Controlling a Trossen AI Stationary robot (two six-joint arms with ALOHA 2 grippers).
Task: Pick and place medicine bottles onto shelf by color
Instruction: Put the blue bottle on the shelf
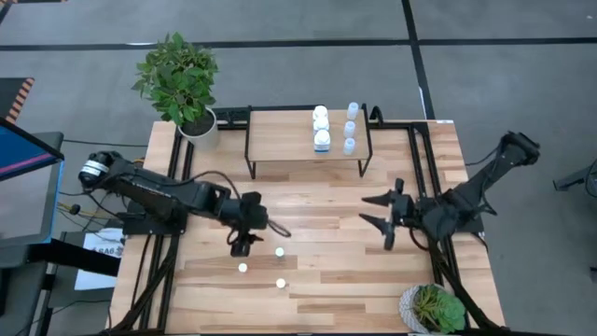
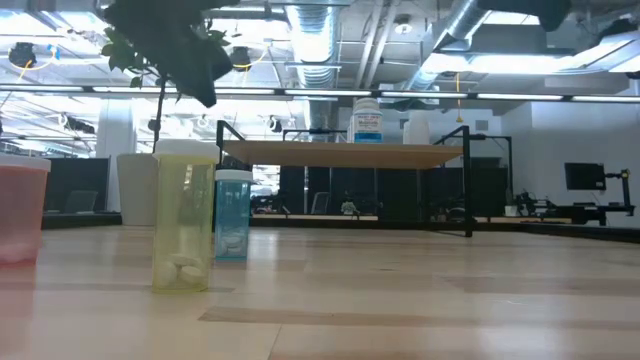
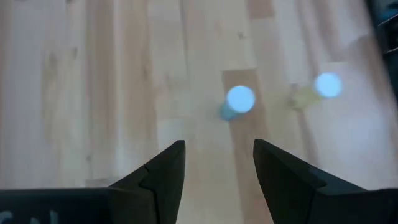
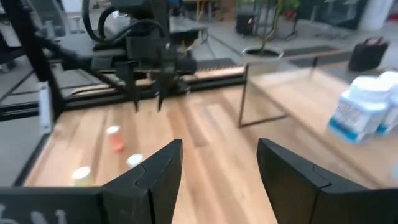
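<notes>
Three small bottles stand upright on their bases on the table: one [image 1: 279, 251], one [image 1: 242, 268], one [image 1: 281, 283]. The low view shows them as a yellow [image 2: 183, 235], a blue [image 2: 232, 215] and a reddish [image 2: 20, 210] bottle. The shelf [image 1: 280, 140] at the far middle holds three white bottles [image 1: 321, 126] and three pale blue ones [image 1: 350, 128]. My left gripper [image 1: 241, 247] is open above the table, just short of the teal-bodied bottle [image 3: 239, 101], touching nothing. My right gripper [image 1: 387, 219] is open and empty at the right.
A potted plant [image 1: 182, 89] stands at the shelf's far left, another [image 1: 434, 308] at the table's near right corner. The black table frame [image 1: 424, 168] runs along the right side. Bare wood lies between the shelf and the loose bottles.
</notes>
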